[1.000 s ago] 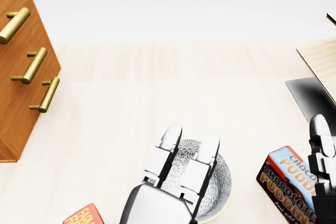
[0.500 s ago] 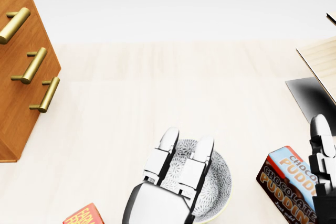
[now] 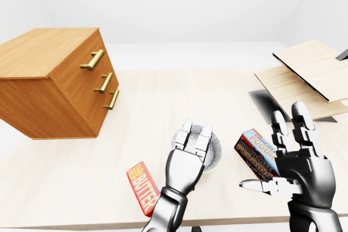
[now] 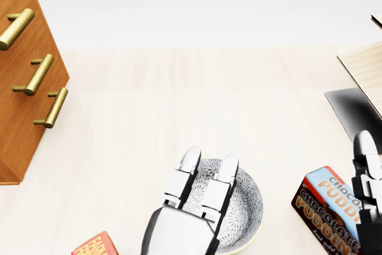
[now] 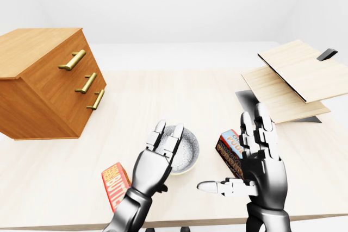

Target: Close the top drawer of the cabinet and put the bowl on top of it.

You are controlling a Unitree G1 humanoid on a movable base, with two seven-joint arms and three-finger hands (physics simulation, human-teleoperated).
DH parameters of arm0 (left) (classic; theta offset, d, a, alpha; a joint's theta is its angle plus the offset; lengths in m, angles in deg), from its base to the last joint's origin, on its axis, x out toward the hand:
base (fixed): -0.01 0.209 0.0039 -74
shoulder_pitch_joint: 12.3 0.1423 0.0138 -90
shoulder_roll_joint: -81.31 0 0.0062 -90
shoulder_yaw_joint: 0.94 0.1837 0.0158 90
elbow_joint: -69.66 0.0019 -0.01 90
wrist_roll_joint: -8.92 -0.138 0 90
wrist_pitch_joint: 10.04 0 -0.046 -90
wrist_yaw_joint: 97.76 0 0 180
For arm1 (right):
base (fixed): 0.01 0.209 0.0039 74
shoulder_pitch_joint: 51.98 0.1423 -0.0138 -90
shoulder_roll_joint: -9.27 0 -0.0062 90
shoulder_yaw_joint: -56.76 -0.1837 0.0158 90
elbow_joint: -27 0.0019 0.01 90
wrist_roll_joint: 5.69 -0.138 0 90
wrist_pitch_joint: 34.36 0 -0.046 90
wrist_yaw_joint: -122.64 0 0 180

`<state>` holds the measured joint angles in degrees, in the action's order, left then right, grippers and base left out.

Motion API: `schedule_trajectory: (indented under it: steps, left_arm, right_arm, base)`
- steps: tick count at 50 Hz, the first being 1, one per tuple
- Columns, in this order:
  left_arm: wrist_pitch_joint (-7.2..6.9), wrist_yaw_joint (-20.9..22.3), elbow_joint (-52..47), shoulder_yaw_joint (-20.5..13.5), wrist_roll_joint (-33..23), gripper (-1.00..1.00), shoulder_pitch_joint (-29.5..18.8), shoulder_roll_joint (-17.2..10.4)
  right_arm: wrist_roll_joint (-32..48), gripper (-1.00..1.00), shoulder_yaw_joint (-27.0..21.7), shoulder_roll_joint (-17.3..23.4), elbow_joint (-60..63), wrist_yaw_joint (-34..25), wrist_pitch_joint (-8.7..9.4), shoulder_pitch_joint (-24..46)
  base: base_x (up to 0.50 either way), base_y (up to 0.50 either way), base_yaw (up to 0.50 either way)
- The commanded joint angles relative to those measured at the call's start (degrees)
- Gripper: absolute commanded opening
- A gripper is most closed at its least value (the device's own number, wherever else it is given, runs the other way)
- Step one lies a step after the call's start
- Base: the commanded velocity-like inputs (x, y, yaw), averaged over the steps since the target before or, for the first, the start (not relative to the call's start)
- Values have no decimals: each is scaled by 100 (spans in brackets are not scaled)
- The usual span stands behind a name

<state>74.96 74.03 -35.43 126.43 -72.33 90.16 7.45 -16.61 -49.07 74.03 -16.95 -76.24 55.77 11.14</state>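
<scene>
The wooden cabinet (image 3: 51,80) stands at the left of the table, its three brass-handled drawers flush, the top drawer (image 3: 93,59) shut. A patterned grey bowl (image 4: 245,207) sits low in the head view's centre. My left hand (image 4: 206,177) hovers flat over the bowl's left half, fingers (image 4: 190,171) straight and open, holding nothing. My right hand (image 3: 293,134) is raised at the lower right, fingers spread open, empty, beside the pudding box.
A chocolate pudding box (image 4: 325,207) lies right of the bowl. A red butter box (image 3: 142,187) lies left of my left forearm. Light wooden boards (image 3: 310,74) over a dark plate (image 4: 352,108) sit at the right. The table edge (image 3: 81,225) runs along the bottom.
My left hand has drawn back slightly toward the bottom of the head view, uncovering more of the bowl. The right hand, bowl and cabinet have stayed put.
</scene>
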Motion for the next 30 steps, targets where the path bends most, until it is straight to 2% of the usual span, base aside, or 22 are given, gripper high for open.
schedule_trajectory:
  steps: [1,30]
  left_arm:
    - [0,-27,154,-42,-19,100,-64,60]
    - [0,-163,611,-147,4,100,-154,139]
  right_arm:
    - [-16,100,-21,2,15,-5,42,22]
    - [-15,100,-27,-27,32,-30,25,-1]
  base:
    - [0,0,0]
    - [0,0,0]
